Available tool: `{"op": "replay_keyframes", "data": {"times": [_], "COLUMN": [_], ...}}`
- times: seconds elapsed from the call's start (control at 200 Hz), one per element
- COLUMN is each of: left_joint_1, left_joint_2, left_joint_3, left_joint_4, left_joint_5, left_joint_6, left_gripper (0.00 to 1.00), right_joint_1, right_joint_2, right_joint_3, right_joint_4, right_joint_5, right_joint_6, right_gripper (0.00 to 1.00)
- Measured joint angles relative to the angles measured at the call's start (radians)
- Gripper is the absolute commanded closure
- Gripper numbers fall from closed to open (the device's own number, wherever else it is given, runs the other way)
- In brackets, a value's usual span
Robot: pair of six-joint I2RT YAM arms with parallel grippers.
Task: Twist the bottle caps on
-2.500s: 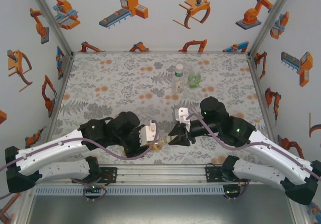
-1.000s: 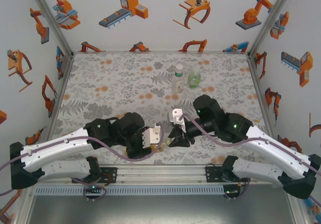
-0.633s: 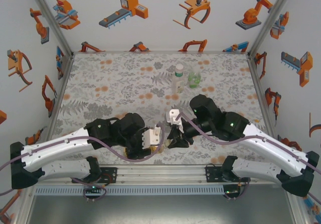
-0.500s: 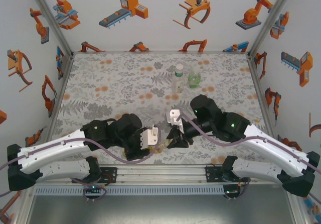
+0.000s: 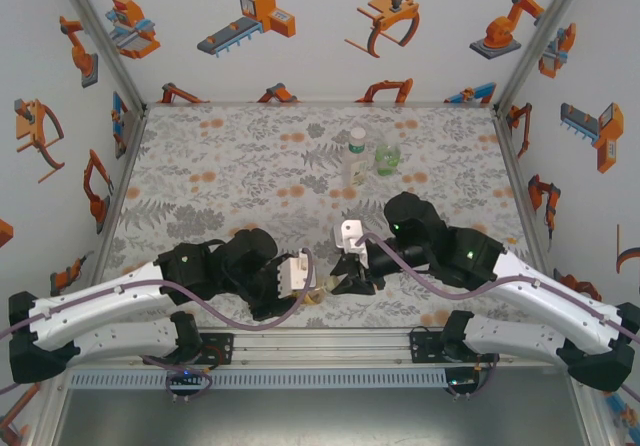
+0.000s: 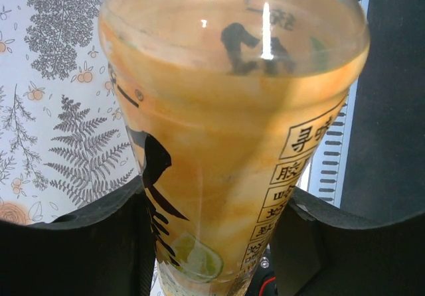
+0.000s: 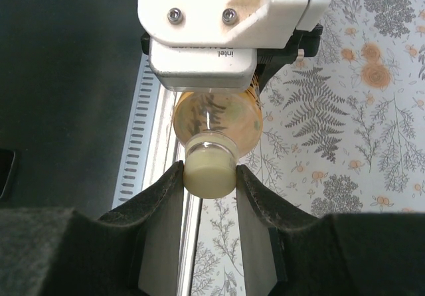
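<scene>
1. Flower-and-fern print covers the bench, and all the action sits at its 6 o'clock edge, right above the mounting rail.
2. The orange bottle is held between the two arms, tilted steeply with its cap end up. Its neck points toward 3 o'clock, so the cap end squarely faces the right arm.
3. A pale yellow cap sits on that neck, dead centre in the right wrist view, with the bottle's shoulder just behind it at 12 o'clock.
4. The right end effector is closed narrow on the cap, with a black finger pressed against it at 9 o'clock and another at 3. That looks like the grip a twist needs.
5. The left end effector clamps the bottle's body, a finger on each flank. I'd call it the anchor, there so the bottle can't spin along with the cap.
6. I cannot tell how far the thread has seated, because the neck under the cap is hidden by the fingers.
7. Out at 12 to 1 o'clock, well apart from the arms, the clear bottle and the green bottle stand upright side by side. Their tops are too small to tell whether they are capped.
</scene>
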Motion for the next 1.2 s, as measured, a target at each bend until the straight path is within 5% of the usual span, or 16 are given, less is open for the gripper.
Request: {"op": "replay_keyframes", "data": {"times": [0.36, 1.202], "left_joint_1": [-0.001, -0.006], "left_joint_2": [0.022, 0.064], "left_joint_3": [0.0, 0.002], "left_joint_4": [-0.014, -0.042], "left_joint_5": [-0.011, -0.053], "left_joint_6": [-0.004, 0.016], "left_gripper": [1.0, 1.0], "right_joint_1": [0.004, 0.005], "right_joint_2": [0.024, 0.026], "right_joint_3": [0.0, -0.071], "right_joint_4": [-0.006, -0.083], "right_joint_5": [0.061, 0.327], "right_joint_6": [0.212, 1.515], "right_gripper": [1.0, 1.0]}}
